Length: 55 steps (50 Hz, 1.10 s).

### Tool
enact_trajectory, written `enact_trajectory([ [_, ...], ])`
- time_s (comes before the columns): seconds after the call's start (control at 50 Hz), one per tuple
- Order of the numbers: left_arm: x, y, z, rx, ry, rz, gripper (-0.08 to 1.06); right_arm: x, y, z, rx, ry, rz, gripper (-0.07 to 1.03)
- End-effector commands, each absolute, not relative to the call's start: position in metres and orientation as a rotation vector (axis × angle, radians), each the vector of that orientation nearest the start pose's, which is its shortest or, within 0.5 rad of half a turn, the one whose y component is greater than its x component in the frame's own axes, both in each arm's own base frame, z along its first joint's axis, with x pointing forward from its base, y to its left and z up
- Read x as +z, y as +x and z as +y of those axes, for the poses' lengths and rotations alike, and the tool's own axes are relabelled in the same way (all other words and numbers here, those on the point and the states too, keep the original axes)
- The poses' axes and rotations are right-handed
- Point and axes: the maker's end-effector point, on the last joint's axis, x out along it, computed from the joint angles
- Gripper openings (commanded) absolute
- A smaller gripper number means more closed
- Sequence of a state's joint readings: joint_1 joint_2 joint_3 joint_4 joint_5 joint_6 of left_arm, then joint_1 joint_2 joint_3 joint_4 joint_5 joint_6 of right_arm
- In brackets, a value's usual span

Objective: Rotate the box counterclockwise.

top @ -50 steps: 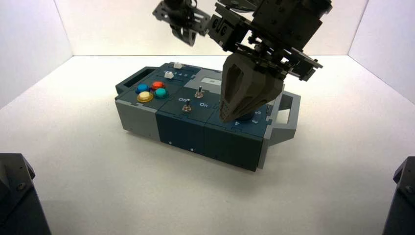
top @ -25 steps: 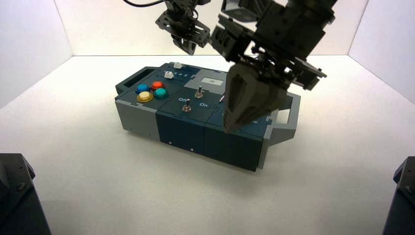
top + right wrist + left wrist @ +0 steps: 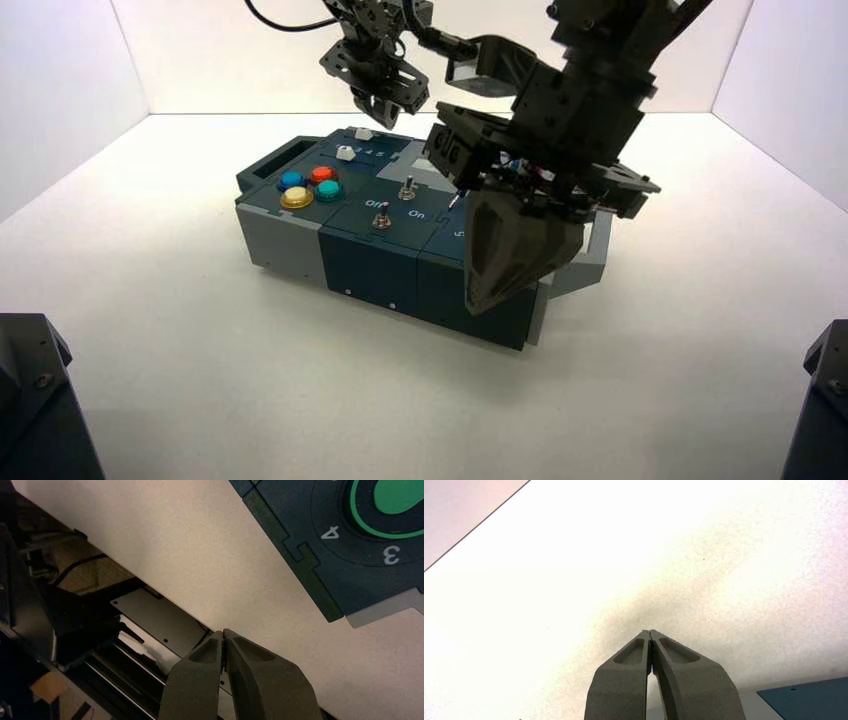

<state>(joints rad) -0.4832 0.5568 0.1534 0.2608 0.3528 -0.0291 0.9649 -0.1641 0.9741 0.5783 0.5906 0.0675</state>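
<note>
The right gripper [image 3: 500, 290] has been brought down from above the dial end of the box [image 3: 400, 250] to the front face of that end, near the right handle [image 3: 590, 245]; a second ago it hung over the numbered dial. Its fingers are pressed together at the tips, as the right wrist view shows [image 3: 224, 635], and nothing is held between them. This is judged to be the setting-up of a push: with closed fingers laid against the near right corner, the box could be swung counterclockwise. Whether contact is already made cannot be told.

The left gripper [image 3: 385, 95] has been lowered slightly and is down near the tabletop just beyond the far edge of the box, its fingers likewise shut together on nothing [image 3: 650, 635].

The box lies near the middle of the white tabletop [image 3: 200, 380], turned at an angle, apparently unmoved over the last second. Its shell is made of matte dark-blue and grey panels with notched, interlocking seams. The round buttons [image 3: 308, 186] are glossy domes in blue, red, yellow and teal; two small metal toggle switches [image 3: 395, 205] stand beside them. In the right wrist view the green dial [image 3: 395, 500] is seen, smooth and rounded, ringed by white numerals 3 and 4.
</note>
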Motion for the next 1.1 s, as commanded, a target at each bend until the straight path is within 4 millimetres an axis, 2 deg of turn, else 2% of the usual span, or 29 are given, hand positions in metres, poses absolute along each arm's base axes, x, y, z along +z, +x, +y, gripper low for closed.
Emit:
enact_trajectory([
  [0.02,0.022,0.480,-0.233,-0.467,0.490,0.938,-0.03,0.057,0.106,0.251,0.670,-0.021,1.539,-0.02],
  [0.34,0.018,0.473,-0.228,-0.470,0.512,0.963,-0.03,0.050,0.109,0.250,0.652,-0.020,1.524,-0.02],
  [0.72,0.016,0.471,-0.227,-0.482,0.538,0.968,-0.03,0.021,0.113,0.246,0.587,-0.054,1.559,-0.02],
  [1.1,0.013,0.466,-0.224,-0.482,0.542,0.981,-0.03,0.014,0.126,0.243,0.550,-0.032,1.527,-0.02],
])
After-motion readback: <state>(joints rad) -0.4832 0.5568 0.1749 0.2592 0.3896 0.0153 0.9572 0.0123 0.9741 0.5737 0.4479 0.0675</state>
